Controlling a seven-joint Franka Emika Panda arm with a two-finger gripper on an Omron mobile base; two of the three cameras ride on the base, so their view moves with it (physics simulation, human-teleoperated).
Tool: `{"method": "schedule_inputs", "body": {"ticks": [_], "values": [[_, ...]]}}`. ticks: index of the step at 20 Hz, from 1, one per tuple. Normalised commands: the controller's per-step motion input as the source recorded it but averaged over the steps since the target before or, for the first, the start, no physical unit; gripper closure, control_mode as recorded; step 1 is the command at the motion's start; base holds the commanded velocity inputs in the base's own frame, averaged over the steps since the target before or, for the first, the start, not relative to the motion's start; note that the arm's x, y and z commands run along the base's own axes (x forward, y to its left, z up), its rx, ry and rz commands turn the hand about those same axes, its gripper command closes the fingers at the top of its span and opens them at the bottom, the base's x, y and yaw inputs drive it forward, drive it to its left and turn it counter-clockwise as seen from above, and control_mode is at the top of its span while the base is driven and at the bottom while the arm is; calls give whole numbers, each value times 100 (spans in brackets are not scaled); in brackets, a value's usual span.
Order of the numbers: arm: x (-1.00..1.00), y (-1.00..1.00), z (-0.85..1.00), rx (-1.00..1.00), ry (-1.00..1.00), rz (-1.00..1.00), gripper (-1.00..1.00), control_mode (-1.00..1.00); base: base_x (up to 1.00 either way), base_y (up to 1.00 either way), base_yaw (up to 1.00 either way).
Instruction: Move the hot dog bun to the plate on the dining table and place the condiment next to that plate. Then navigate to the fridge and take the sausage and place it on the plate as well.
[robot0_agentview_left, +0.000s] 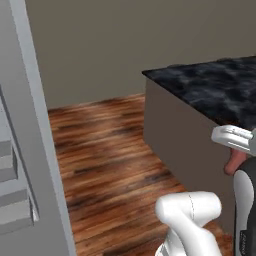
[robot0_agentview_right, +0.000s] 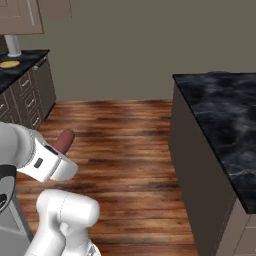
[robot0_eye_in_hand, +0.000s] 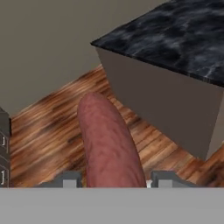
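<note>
Between my two fingertips the sausage sticks straight out ahead, reddish-brown and rounded at its far end, gripped near its base by my hand. From the left base view its tip pokes out below my white wrist; from the right it rises above the wrist. I hold it in the air over the wooden floor. Ahead and to the right stands the dark marble worktop on its grey island. Farther left, cabinet drawers line the wall beneath another dark worktop.
</note>
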Motion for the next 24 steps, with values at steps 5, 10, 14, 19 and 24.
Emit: {"method": "schedule_inputs", "body": {"ticks": [5,10,14,19,24], "values": [[0,0,0,0,0,0,100,100,79,-31,-44],[0,0,0,0,0,0,100,100,86,-45,-11],[0,0,0,0,0,0,100,100,26,-80,-11],[0,0,0,0,0,0,100,100,65,4,-33],[0,0,0,0,0,0,100,100,86,61,-28]]}}
